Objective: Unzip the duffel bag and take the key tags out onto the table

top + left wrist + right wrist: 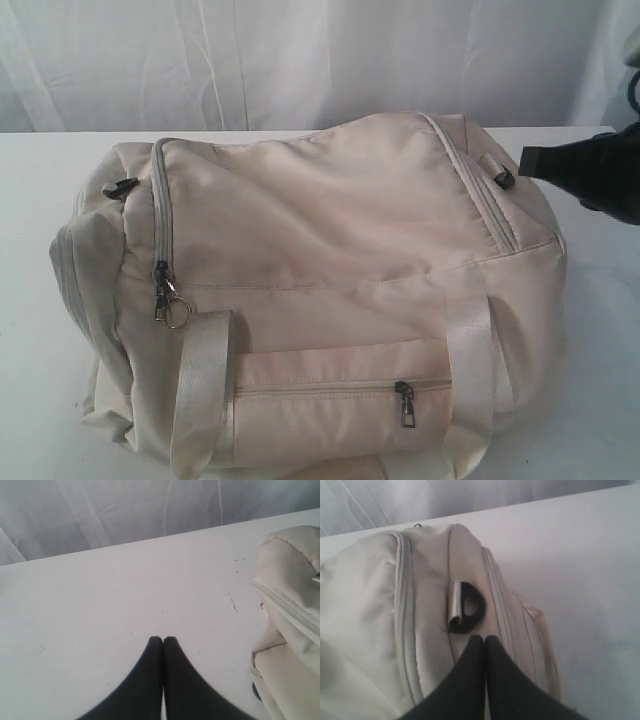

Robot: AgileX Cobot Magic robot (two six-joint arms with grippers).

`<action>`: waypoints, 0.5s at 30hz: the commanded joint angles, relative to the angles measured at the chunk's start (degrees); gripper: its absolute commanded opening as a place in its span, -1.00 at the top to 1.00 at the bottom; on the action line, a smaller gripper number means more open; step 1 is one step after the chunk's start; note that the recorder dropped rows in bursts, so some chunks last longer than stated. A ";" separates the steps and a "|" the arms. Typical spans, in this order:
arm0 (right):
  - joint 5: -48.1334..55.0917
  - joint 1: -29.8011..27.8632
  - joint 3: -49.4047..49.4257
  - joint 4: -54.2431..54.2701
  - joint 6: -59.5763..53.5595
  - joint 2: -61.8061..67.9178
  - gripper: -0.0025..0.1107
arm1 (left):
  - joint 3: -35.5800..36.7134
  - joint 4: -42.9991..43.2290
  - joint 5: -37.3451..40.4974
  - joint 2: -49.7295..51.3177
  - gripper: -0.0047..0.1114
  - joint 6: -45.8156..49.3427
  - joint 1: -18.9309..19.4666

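Observation:
The cream duffel bag lies on the white table, zipped up. Its main zipper's metal pulls with a ring hang at the bag's left side, and the front pocket zip pull is at the lower middle. My right gripper hovers shut at the bag's right end, tips close to a black D-ring strap loop; in the right wrist view the right gripper holds nothing. My left gripper is shut and empty over bare table, left of the bag's end. The key tags are hidden.
A white curtain hangs behind the table. The bag's shiny webbing handles drape down its front. Bare tabletop stretches to the left of the bag.

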 commanded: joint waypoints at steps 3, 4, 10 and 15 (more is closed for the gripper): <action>-0.78 0.05 -0.38 0.14 -0.26 3.77 0.96 | -0.31 3.55 -4.25 1.69 0.85 0.03 0.10; -0.78 0.05 -0.38 0.14 -0.26 3.99 0.96 | -0.31 4.35 -5.33 1.99 0.79 0.03 0.10; -2.83 0.05 -0.38 0.14 -0.26 4.04 0.96 | -0.31 4.36 -9.70 5.44 0.19 -1.33 0.10; -5.55 0.05 -0.38 -0.22 -1.78 4.04 0.92 | -0.31 4.36 -13.18 8.60 -0.22 -4.53 0.10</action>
